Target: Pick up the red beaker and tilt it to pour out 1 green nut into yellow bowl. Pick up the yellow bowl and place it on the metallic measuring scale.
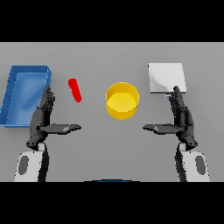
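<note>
On the grey tabletop (pixel 96 144) we see the red beaker (pixel 75 90) standing slim and upright, between the blue tray (pixel 13 87) and the yellow bowl (pixel 122 101), touching neither. Our left robot hand (pixel 43 118) stands near it, fingers straight and thumb spread, holding nothing; our right robot hand (pixel 181 118) mirrors it just below the metallic measuring scale (pixel 166 78), equally empty. We judge the beaker light, stiff and likely smooth, so we would close around its middle from the side, firmly enough that it cannot slip while tilted. The bowl looks rigid and light; we would take its wall near the rim.
</note>
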